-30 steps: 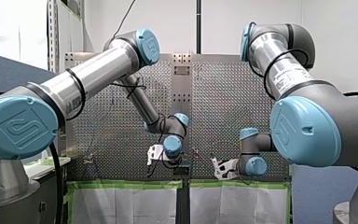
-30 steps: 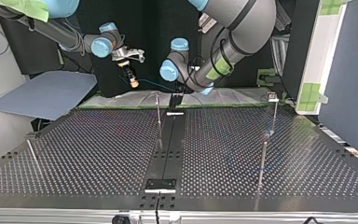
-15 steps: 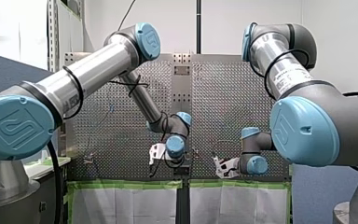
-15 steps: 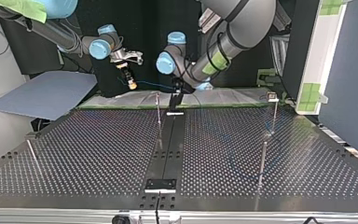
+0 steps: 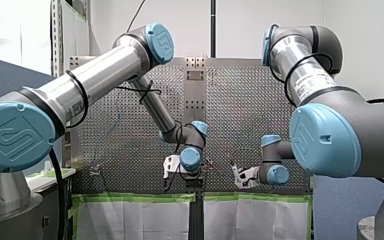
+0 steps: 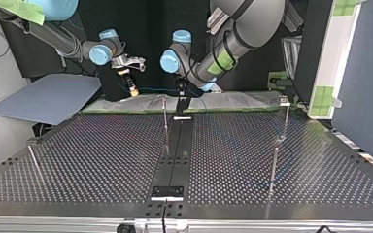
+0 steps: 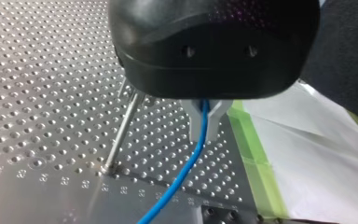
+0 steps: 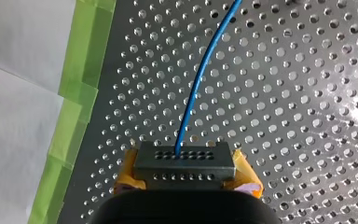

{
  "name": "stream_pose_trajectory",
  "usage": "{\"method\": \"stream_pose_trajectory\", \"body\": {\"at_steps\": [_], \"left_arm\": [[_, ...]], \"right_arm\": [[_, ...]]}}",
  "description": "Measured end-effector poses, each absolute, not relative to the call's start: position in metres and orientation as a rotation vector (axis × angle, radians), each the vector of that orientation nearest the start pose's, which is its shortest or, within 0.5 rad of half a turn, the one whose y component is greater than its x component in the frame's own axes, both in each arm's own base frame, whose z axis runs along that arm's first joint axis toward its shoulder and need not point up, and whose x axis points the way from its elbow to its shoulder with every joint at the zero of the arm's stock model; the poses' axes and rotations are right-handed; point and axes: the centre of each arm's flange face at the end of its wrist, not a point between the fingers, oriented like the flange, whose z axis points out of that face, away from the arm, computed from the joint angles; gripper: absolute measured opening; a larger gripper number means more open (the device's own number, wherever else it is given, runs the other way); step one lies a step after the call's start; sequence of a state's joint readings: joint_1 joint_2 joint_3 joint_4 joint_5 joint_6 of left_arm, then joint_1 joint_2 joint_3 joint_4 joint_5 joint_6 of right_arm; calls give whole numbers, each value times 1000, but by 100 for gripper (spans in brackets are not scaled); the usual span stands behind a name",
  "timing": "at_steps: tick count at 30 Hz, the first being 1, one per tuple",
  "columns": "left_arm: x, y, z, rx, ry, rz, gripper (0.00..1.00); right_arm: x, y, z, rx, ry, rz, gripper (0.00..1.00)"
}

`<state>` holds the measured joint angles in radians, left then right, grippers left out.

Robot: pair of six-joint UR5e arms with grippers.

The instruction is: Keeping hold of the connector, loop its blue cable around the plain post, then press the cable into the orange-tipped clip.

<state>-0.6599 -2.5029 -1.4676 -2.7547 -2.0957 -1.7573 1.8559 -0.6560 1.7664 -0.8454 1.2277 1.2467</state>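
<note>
The connector, a grey block with rows of small holes, is gripped by the right end effector and clamped between its yellow pads above the perforated table. The blue cable is seen leaving the connector's face and curving away over the table, alongside a strip of green tape. In the left wrist view the cable is caught by the left end effector, whose pale fingers are closed about it. Past the fingertips the cable drops toward the table. A bare metal post stands just beside those fingers, clear of the cable. In the top view both end effectors are found at the upper middle of the frame, by the table's far edge. The right one is to the left of the left one, and the cable is stretched between them.
</note>
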Motion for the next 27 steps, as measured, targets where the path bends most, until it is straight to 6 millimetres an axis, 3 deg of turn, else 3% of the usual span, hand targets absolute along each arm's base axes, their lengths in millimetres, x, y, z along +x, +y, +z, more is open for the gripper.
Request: {"method": "stream_pose_trajectory", "body": {"at_steps": [27], "left_arm": [[479,-467,8,131,1891,-136,7]], "right_arm": [[317,-531,-40,1898,-691,1356,0]]}}
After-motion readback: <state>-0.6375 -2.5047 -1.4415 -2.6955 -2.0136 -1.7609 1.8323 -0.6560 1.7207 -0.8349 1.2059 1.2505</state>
